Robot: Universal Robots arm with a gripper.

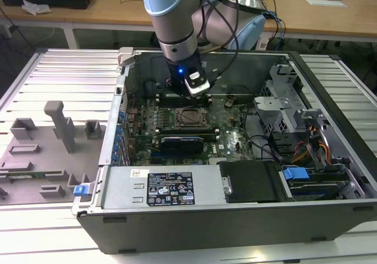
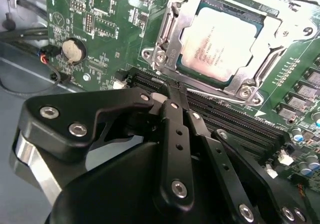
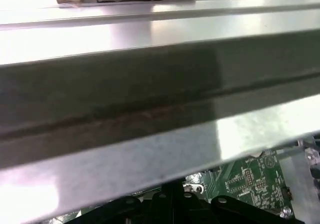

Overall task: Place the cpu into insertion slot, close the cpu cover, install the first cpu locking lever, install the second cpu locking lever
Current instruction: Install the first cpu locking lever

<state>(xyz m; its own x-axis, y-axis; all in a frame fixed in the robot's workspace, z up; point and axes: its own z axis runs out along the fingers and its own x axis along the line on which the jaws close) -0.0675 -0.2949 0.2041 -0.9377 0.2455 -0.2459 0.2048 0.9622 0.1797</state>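
Observation:
In the second wrist view the cpu (image 2: 220, 43), pale and silvery, lies flat in its socket. The cpu cover (image 2: 172, 36), a silvery metal frame, is down around it. A thin lever rod (image 2: 220, 98) runs along the socket's near edge. My gripper (image 2: 172, 91) is shut with nothing between its black fingers, and its tips sit at the socket's near edge, close to that rod. In the exterior view the gripper (image 1: 193, 99) hangs just behind the socket (image 1: 191, 117) on the motherboard. The dark fingers (image 3: 172, 204) also show in the first wrist view.
The open computer case (image 1: 206, 223) surrounds the work. A long black card (image 1: 187, 141) lies in front of the socket, with memory slots (image 2: 240, 126) beside it. Drive cages and cables (image 1: 306, 140) fill the exterior view's right. A grey fixture tray (image 1: 53, 152) sits outside on that view's left.

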